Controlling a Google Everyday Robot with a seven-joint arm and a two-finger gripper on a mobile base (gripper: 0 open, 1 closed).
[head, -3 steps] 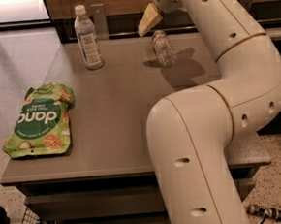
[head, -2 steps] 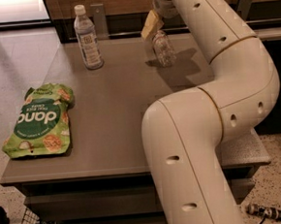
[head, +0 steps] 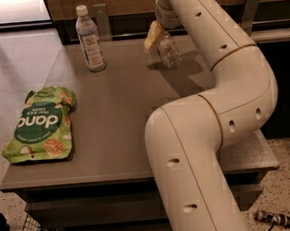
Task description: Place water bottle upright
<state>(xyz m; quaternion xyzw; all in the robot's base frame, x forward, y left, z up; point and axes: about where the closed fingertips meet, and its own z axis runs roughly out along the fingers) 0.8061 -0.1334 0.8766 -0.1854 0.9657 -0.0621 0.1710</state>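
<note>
The robot's gripper (head: 159, 36) hangs over the far side of a grey table (head: 114, 105), right at the top of the small clear water bottle (head: 169, 53), which stands upright near the back edge; whether the gripper is clamped or loose cannot be told. A taller labelled bottle (head: 90, 39) stands well apart near the far-left corner. A green snack bag (head: 40, 123) lies along the left edge, with bare tabletop between them. The arm (head: 219, 106) spans the table's right side.
</note>
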